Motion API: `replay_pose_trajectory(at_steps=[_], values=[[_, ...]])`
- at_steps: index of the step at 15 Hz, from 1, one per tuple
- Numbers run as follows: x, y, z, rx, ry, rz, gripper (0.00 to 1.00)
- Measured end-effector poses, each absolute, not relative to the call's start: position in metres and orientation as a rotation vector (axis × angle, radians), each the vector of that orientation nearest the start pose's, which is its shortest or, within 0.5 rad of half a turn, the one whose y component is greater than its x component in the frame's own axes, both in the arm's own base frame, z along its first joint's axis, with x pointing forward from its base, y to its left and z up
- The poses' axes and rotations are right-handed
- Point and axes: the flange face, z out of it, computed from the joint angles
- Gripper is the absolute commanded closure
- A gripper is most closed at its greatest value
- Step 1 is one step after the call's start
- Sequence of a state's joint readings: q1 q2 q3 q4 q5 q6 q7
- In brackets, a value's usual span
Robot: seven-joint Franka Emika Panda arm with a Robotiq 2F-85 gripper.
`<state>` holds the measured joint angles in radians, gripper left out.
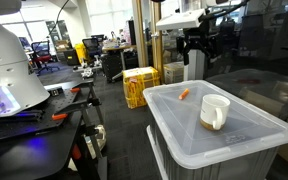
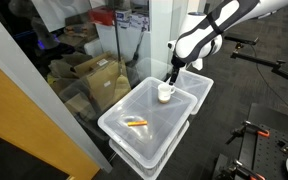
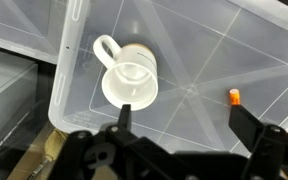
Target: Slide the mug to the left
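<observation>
White mug on clear lid, gripper spread wide above it

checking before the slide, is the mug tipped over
No, the mug stands upright on the bin lid, its opening facing up.

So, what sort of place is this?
Most likely a robotics lab or workshop: a cluttered workbench, a yellow box on an open floor, and cardboard boxes behind glass.
</observation>
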<state>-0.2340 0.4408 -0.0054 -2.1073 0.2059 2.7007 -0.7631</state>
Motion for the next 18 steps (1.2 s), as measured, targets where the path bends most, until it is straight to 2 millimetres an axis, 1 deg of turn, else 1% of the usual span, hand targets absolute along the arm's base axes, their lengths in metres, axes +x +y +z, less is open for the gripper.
replay_pose_trajectory(at_steps=[8,18], values=[[0.6,-0.153,0.185,-3.061,-0.622,-0.249,0.0],[0.619,-0.159,0.145,-3.027,-0.634,-0.232,0.0]])
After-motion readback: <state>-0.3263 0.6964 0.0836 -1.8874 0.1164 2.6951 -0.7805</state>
